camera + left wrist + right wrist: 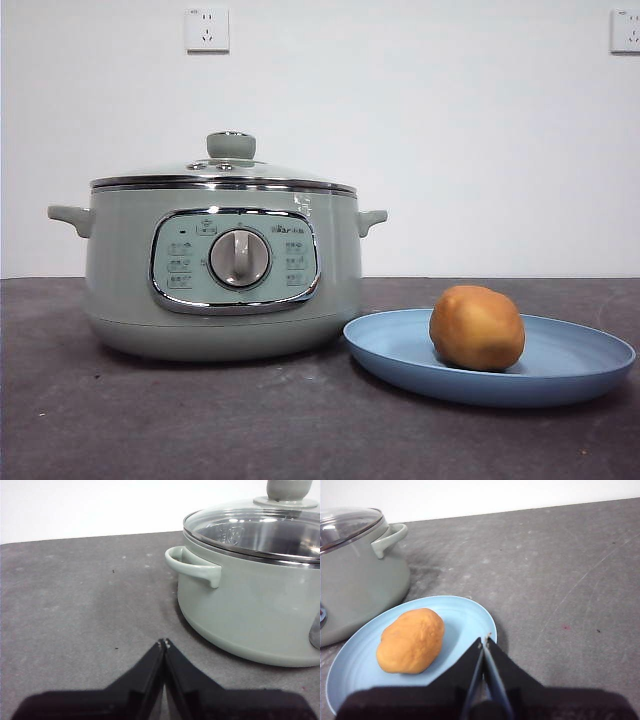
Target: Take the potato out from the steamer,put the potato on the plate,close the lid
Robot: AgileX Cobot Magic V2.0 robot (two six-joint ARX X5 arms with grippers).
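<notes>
A: Potato (477, 328)?
B: On the plate (580, 377), just beside the steamer (120, 300); lid (222, 172) looks seated, rim probably flush.
A: Claws?
B: Left gripper (164, 642) pressed together, empty, well short of the steamer. Right gripper (485, 641) pressed together, empty, short of the plate.

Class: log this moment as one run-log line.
golden-brown potato: on light-blue plate | glass lid: on sage-green steamer | left gripper: shut | right gripper: shut

Potato (411, 641) on plate (465, 615), ahead and left of right jaws; lidded pot (250, 605) ahead of left jaws.
</notes>
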